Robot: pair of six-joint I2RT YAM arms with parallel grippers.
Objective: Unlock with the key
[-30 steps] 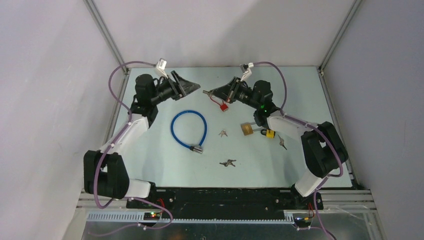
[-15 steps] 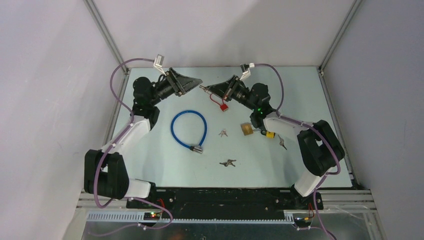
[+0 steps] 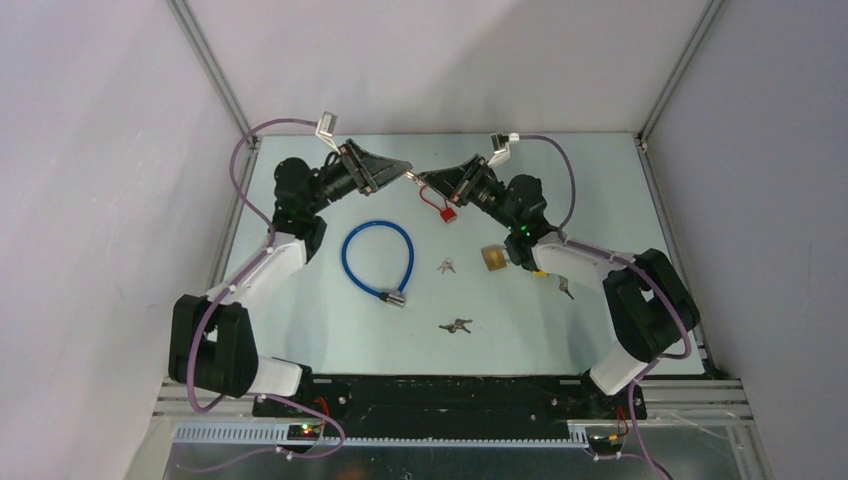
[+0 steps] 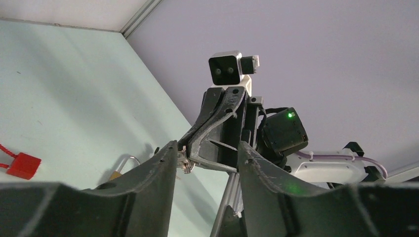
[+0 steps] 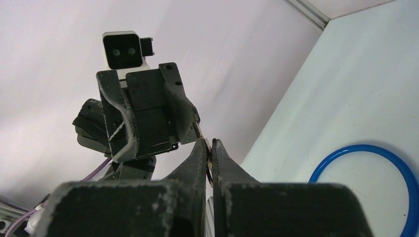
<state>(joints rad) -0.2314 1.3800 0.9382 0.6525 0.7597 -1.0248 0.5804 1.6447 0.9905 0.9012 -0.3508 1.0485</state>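
Near the tabletop's (image 3: 600, 180) far edge, the right hand (image 3: 420, 179) pinches a key (image 4: 185, 164) — jaws shut. The left hand (image 3: 405, 168) gapes beside it.

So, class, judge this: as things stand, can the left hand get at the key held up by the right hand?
Probably yes. The left hand is open, one fingertip beside the key pinched at the tip of the right hand, with nothing in the gap.
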